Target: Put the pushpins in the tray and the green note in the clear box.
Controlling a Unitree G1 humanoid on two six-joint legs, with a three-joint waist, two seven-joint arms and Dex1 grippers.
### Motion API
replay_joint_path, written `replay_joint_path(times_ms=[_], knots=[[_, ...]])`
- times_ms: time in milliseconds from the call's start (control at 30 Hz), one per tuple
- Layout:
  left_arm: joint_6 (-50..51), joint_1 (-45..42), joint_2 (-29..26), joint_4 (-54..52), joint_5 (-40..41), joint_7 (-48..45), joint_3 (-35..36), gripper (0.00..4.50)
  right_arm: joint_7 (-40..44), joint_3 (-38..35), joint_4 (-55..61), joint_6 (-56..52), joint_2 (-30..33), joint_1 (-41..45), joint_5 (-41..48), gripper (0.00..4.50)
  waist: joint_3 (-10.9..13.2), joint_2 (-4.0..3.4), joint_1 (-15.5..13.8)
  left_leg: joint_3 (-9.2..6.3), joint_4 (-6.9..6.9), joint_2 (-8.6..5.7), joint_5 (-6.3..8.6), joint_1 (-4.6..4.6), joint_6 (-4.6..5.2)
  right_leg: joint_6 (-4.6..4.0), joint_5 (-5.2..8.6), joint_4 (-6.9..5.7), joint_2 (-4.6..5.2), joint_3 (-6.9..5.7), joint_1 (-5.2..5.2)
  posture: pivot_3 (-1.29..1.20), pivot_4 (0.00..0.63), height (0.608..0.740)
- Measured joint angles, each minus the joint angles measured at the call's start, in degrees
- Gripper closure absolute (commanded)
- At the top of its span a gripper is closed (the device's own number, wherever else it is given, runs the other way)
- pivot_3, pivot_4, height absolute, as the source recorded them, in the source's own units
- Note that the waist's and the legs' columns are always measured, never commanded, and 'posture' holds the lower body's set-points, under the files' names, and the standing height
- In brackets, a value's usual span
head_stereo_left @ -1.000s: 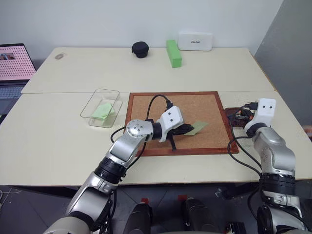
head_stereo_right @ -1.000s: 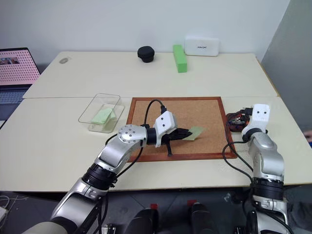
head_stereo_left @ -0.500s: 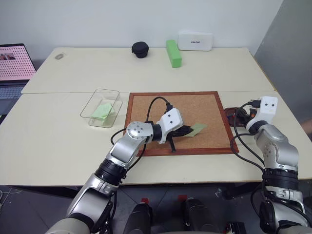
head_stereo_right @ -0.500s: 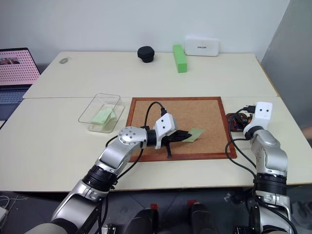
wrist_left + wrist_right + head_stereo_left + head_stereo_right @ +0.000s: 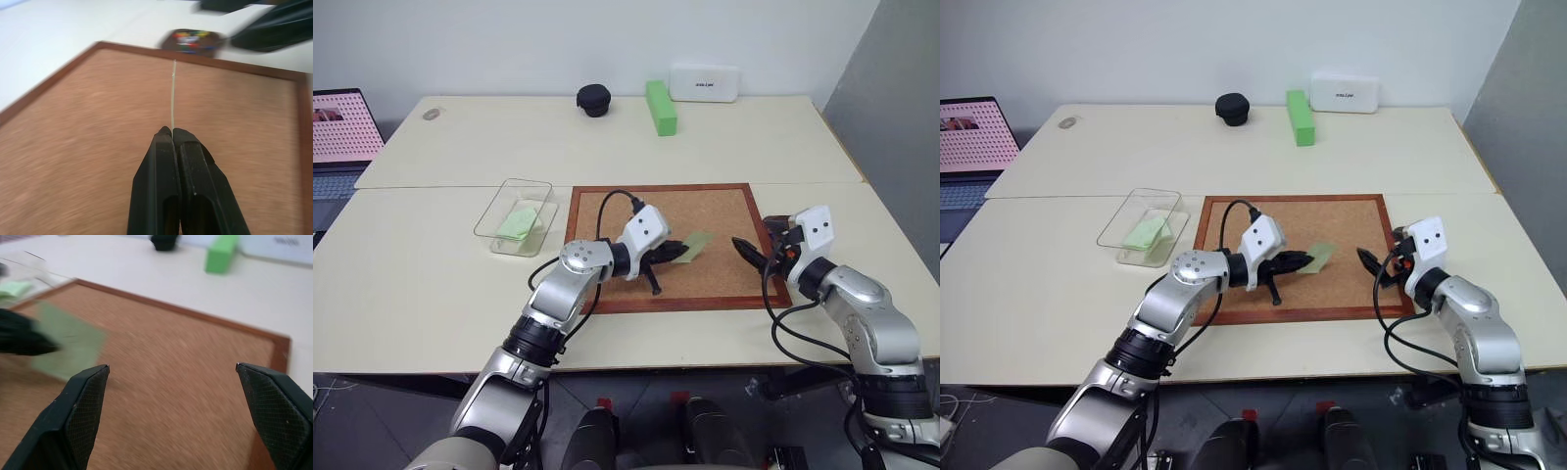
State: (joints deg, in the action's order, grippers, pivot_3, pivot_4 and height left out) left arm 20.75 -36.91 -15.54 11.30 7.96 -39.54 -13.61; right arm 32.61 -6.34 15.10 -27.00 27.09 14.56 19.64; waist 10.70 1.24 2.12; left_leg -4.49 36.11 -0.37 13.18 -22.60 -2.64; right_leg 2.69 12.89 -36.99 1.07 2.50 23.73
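My left gripper (image 5: 677, 249) is shut on the green note (image 5: 693, 245) and holds it just above the corkboard (image 5: 724, 211). In the left wrist view the note (image 5: 172, 93) shows edge-on past the closed fingertips. My right gripper (image 5: 752, 253) is open with nothing in it, over the board's right edge, and points left toward the note (image 5: 68, 345). The tray (image 5: 193, 39) lies beyond the board's right frame, with red, blue and yellow pushpins (image 5: 190, 35) in it. The clear box (image 5: 489, 211) stands left of the board and holds another pale-green sheet (image 5: 519, 221).
A thick bright-green block (image 5: 661, 106), a black round object (image 5: 594, 99) and a white case (image 5: 705, 82) sit along the table's far edge. A laptop (image 5: 342, 127) is at the far left. A seam splits the table into two halves.
My right gripper has opened and swung left from the tray to over the corkboard's right edge. My left gripper has shifted a little to the left with the note still in it.
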Motion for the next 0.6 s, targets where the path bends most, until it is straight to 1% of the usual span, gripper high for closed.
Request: replay_joint_path(times_ms=[100, 133, 200, 367, 500, 600], knots=[[0.49, -1.17, 0.49, 2.13, -1.73, 7.47, 3.58, 4.50, -0.10, 0.64, 3.96, -0.23, -1.71, -0.17, 1.96, 0.10, 0.00, 0.00, 0.04, -0.03, -0.02, 0.02, 0.00, 0.01, 0.00, 0.00, 0.00, -0.01, -0.01, -0.02, 0.01, 0.00, 0.150, 0.740], [1.30, -2.30, 0.97, 3.83, -2.96, 13.53, 6.54, 4.50, 0.11, 2.00, 6.83, -0.25, -3.16, -0.22, 3.28, 0.10, 0.00, 0.00, 0.05, -0.08, -0.02, 0.04, 0.00, -0.01, 0.00, -0.01, 0.00, -0.01, -0.03, -0.05, 0.02, 0.00, 0.150, 0.740], [2.04, -3.36, 1.33, 5.06, -4.26, 20.59, 10.30, 4.50, 0.17, 3.65, 9.89, -0.54, -4.27, -0.10, 5.05, 0.10, 0.00, 0.00, 0.02, -0.10, -0.02, 0.03, 0.00, -0.03, 0.00, 0.00, 0.00, 0.00, -0.02, -0.07, 0.02, 0.00, 0.150, 0.740], [2.84, -3.50, 1.99, 4.71, -8.31, 37.93, 18.37, 4.50, -0.27, 5.01, 11.91, -2.52, -5.09, 2.32, 7.42, 0.10, 0.00, 0.01, -0.44, -0.11, 0.02, -0.05, 0.00, -0.06, -0.01, 0.02, -0.02, 0.02, 0.08, -0.08, 0.01, 0.00, 0.150, 0.740], [3.30, -2.37, 3.06, 0.50, -10.66, 46.85, 21.67, 4.50, -0.01, 5.55, 11.96, -2.68, -5.06, 2.41, 8.17, 0.10, 0.00, 0.01, -0.58, -0.13, 0.00, -0.07, 0.00, -0.10, -0.02, 0.01, -0.02, 0.03, 0.11, -0.11, 0.01, 0.00, 0.150, 0.740], [4.40, -1.58, 3.50, -0.64, -11.25, 49.59, 22.62, 4.50, 0.46, 5.82, 11.94, -2.67, -5.05, 2.43, 8.68, 0.10, 0.00, 0.01, -0.56, -0.11, 0.01, -0.07, 0.00, -0.09, -0.02, 0.01, -0.03, 0.02, 0.11, -0.11, 0.01, 0.00, 0.150, 0.740]])
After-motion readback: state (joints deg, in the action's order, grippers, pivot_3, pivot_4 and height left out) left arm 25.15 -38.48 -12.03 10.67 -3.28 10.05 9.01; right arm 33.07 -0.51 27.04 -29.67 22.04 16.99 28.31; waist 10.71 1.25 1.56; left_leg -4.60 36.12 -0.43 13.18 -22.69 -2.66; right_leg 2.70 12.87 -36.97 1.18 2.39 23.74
